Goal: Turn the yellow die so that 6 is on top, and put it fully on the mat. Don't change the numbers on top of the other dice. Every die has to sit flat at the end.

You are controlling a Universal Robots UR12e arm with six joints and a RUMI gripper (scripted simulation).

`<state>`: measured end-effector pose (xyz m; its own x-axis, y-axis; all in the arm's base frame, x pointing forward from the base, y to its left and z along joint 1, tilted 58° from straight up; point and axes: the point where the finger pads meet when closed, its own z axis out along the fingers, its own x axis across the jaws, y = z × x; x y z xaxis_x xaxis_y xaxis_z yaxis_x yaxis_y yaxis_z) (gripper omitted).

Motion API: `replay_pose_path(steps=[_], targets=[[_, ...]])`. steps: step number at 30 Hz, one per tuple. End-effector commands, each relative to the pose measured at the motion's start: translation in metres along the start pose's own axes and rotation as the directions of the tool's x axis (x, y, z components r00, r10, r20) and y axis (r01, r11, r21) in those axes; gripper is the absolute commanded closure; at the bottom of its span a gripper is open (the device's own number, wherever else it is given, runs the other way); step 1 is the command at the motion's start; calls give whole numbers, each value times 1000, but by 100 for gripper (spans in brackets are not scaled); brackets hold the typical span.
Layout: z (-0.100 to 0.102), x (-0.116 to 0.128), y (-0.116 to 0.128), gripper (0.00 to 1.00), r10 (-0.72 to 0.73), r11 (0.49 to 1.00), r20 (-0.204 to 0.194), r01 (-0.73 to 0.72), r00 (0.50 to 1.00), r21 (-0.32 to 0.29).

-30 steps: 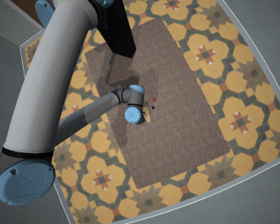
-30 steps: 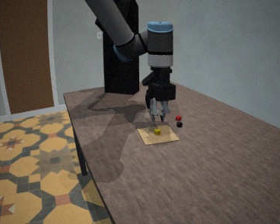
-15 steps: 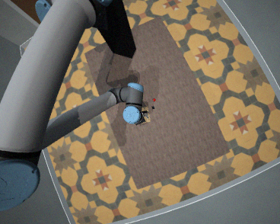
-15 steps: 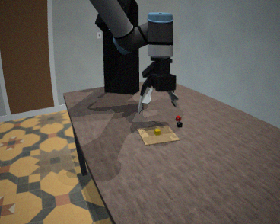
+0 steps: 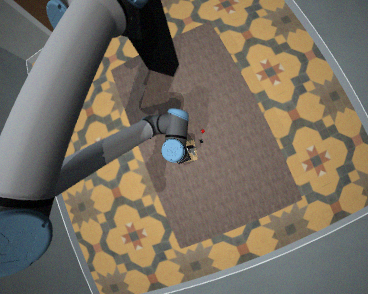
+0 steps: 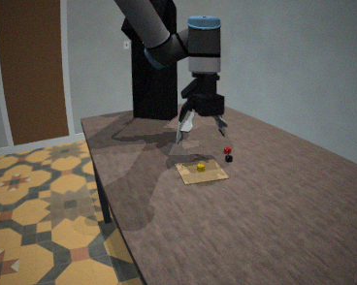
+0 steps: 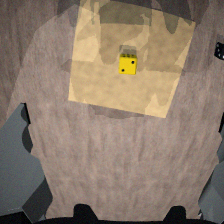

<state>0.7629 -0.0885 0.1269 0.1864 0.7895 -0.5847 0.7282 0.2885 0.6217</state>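
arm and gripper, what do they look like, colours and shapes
The arm is made of thick light-grey tubes with darker grey elbow housings and round pale-blue joint caps. A grey-white wrist section leads into a black angular gripper body. The gripper has two slim grey fingers tapering to points. It stands on a black column. No cables or markings show.
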Motion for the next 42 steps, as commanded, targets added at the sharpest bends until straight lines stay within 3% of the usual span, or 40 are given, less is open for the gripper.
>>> replay_pose_path(steps=[1,15,29,36,42], targets=[[-2,1,-2,0,-1,1000,-2,1,1000,2],[-2,1,-2,0,-27,1000,-2,27,1000,2],[-1,-1,-3,0,-160,987,-2,160,987,2],[0,-3,-4,0,-300,954,-2,300,954,1],[0,-6,-5,0,-446,895,-2,446,895,1]])
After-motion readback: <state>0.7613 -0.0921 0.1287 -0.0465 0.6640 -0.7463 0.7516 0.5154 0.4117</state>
